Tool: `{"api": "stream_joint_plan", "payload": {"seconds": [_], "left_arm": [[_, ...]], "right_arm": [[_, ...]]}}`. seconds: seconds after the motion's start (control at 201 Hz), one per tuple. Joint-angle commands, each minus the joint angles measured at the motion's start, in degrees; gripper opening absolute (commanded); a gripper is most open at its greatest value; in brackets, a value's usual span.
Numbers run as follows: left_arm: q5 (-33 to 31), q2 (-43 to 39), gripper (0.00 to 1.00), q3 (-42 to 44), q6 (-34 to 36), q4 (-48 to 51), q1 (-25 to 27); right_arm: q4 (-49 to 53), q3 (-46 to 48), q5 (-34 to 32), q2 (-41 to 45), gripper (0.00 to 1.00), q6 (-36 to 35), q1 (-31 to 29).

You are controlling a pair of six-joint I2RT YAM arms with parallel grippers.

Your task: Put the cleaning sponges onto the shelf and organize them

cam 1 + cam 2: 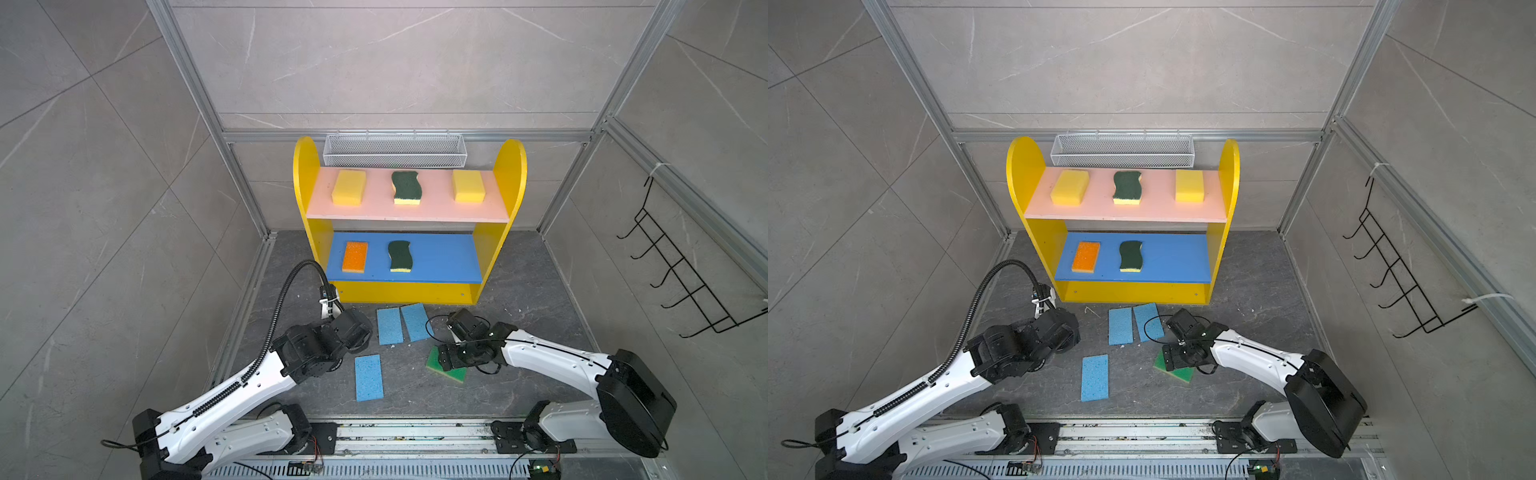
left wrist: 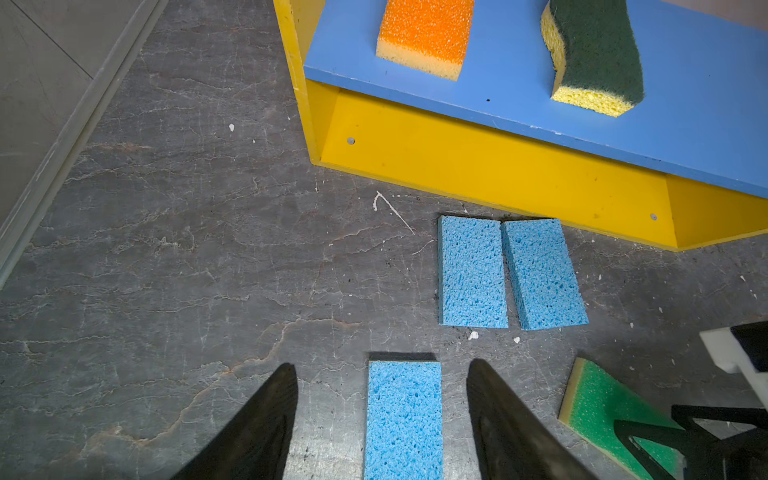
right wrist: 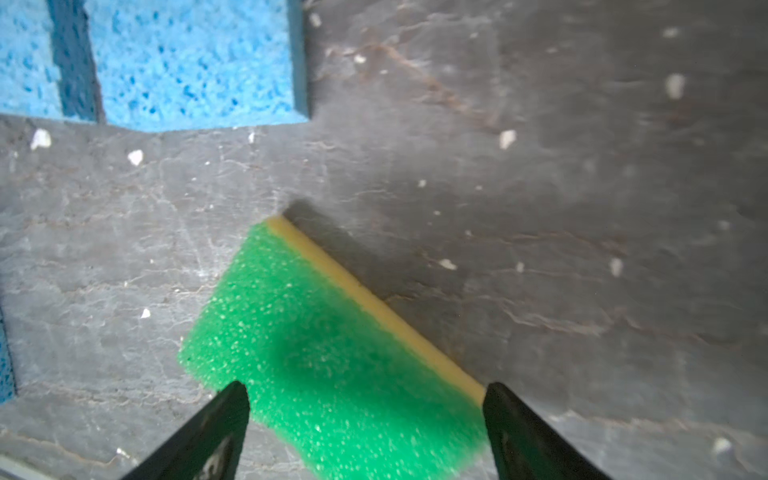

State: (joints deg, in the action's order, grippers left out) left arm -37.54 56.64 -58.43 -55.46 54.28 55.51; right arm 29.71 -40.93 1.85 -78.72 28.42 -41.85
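The yellow shelf (image 1: 305, 166) holds two yellow blocks (image 1: 349, 187) (image 1: 468, 185) and a dark-green scourer (image 1: 406, 187) on its pink board. Its blue board carries an orange-topped sponge (image 1: 355, 257) and a second scourer (image 1: 400, 256). Two light-blue sponges (image 1: 390, 326) (image 1: 415, 322) lie side by side on the floor before the shelf, a third (image 2: 403, 419) lies nearer. My left gripper (image 2: 382, 368) hangs open over that third one, fingers clear of both its long edges. My right gripper (image 3: 365, 388) is open, straddling the bright-green-topped sponge (image 3: 332, 353) on the floor.
A white wire mesh basket (image 1: 395, 149) hangs behind the shelf. A black wire hook rack (image 1: 685, 282) is on the right wall. Aluminium posts frame the dark stone floor (image 1: 519, 299), and the arms' mounting rail (image 1: 415, 434) runs along the front.
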Motion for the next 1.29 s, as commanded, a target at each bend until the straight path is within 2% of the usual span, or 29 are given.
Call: {"api": "stream_joint_plan", "payload": {"seconds": [0.0, 0.234, 0.518, 0.667, 0.796, 0.971, 1.289], "left_arm": [[-2.0, 0.5, 0.68, -2.2, -1.0, 1.2, 0.4], [-2.2, 0.9, 0.68, -2.3, -1.3, 1.0, 0.9], [-3.0, 1.3, 0.68, -2.2, -2.3, 1.1, 2.6], [-3.7, 0.8, 0.68, -2.0, -2.9, 1.3, 3.7], [-4.4, 0.1, 0.68, -2.0, -3.7, 2.3, 4.6], [-5.4, -1.0, 0.68, -1.8, -4.9, 3.4, 5.6], [-5.7, -1.1, 0.68, -1.4, -5.5, 4.2, 6.1]], "right_arm": [[-1.2, -0.7, 2.9, -1.7, 0.9, -2.5, 0.3], [2.9, 0.7, 2.6, 0.8, 0.89, -1.3, 0.2], [4.8, 3.3, 6.9, 6.3, 0.89, 2.3, -0.1], [3.6, 4.8, 7.0, 5.3, 0.88, 2.8, -1.1], [2.3, 4.4, 7.2, 3.4, 0.86, 3.7, -4.2], [4.0, 1.3, 0.8, 1.9, 0.86, 6.9, -10.7], [8.2, -0.7, -7.8, 2.7, 0.86, 10.7, -11.2]]}}
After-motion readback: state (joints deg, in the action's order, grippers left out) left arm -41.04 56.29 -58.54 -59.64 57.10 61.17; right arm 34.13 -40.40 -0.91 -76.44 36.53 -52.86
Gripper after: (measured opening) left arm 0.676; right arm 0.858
